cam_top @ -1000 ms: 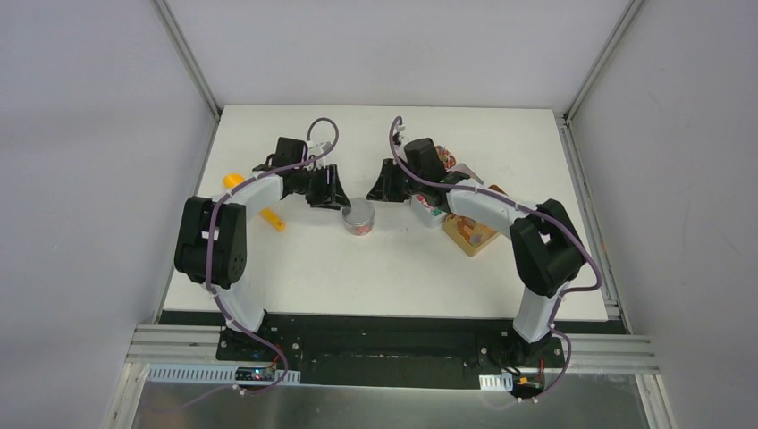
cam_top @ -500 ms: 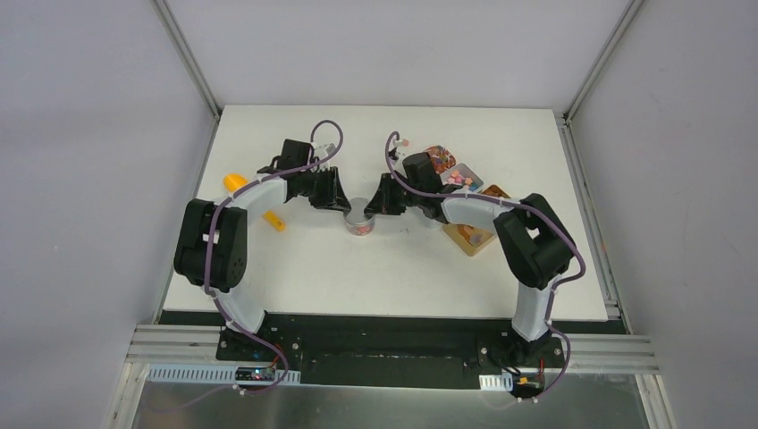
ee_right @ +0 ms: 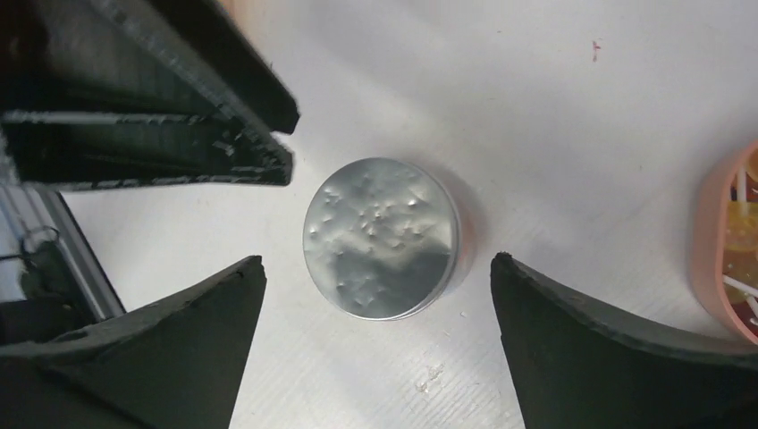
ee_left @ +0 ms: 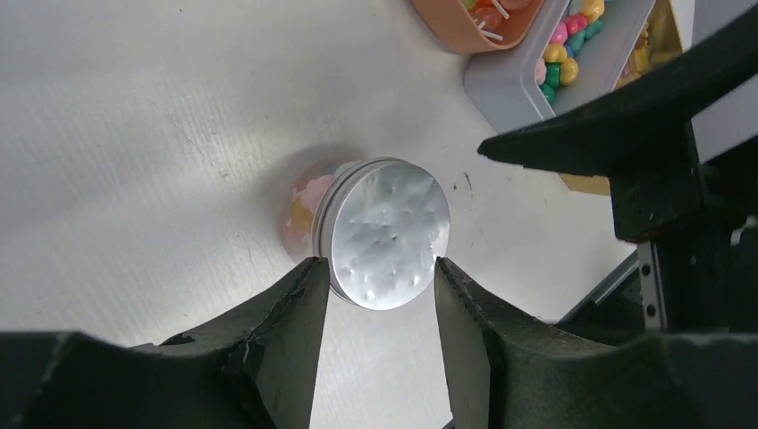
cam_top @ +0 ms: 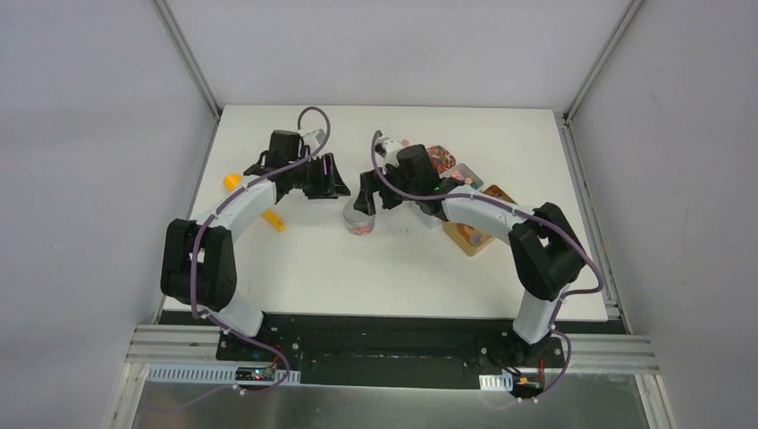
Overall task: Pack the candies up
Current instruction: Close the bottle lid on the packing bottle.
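Note:
A small clear jar with a round silver lid stands upright mid-table. Pastel candies show through its wall. More candies lie in a grey tray. My right gripper hovers over the jar, open wide, its fingers well clear of the lid on both sides. My left gripper is open about a lid's width, with the lid just beyond its fingertips. In the top view the left gripper sits back-left of the jar and the right gripper above it.
Several candy trays sit to the right of the jar, a peach one nearest it. An orange scoop lies at the left under my left arm. The two grippers are close together; the left one's fingers show in the right wrist view.
The right gripper has opened wide over the jar. The left gripper has drawn back from the jar. The jar stays put with its lid on.

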You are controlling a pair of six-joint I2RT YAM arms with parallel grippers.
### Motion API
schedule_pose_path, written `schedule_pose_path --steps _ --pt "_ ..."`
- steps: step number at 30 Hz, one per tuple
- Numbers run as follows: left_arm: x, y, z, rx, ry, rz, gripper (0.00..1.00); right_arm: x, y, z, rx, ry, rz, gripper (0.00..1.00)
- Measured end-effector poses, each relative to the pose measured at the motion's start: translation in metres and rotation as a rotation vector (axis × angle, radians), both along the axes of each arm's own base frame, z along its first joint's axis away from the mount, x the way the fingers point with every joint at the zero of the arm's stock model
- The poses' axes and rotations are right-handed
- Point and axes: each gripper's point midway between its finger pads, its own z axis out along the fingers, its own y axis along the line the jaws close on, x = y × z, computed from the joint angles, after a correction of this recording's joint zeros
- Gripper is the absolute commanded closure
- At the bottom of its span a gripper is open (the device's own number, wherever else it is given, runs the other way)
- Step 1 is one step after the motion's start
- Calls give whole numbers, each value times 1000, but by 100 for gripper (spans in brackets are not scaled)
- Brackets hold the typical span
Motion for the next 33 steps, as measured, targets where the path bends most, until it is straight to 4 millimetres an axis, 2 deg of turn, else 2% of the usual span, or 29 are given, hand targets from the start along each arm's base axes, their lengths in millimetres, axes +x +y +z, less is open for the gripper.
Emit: schedule_pose_path --steps 4,6,8,12,15,17,20,23,26,33 --pt "3 3 0 -24 10 35 56 -15 16 -1 -107 -132 93 3" --pt "3 5 -4 -28 19 48 58 -24 25 0 -152 -176 139 7" --pt "2 7 -8 -29 29 58 59 -28 34 4 -168 -205 166 17" --pt "-1 8 -15 -33 42 64 62 -20 34 11 -182 -227 145 45" --pt "-5 7 -20 -40 55 64 66 -12 30 15 -178 -221 105 73" --pt "-6 6 -23 -48 63 61 69 -8 27 14 -173 -207 79 85" --pt "-6 4 -27 -61 78 63 74 -3 26 10 -160 -175 49 90" --pt "-8 3 -38 -63 96 72 80 -1 27 -4 -150 -132 24 93" --pt "-15 1 -55 -62 140 82 84 -7 24 -36 -172 -57 5 94" --pt "-9 -4 -53 -72 105 94 84 -4 29 -35 -115 -53 -24 94"
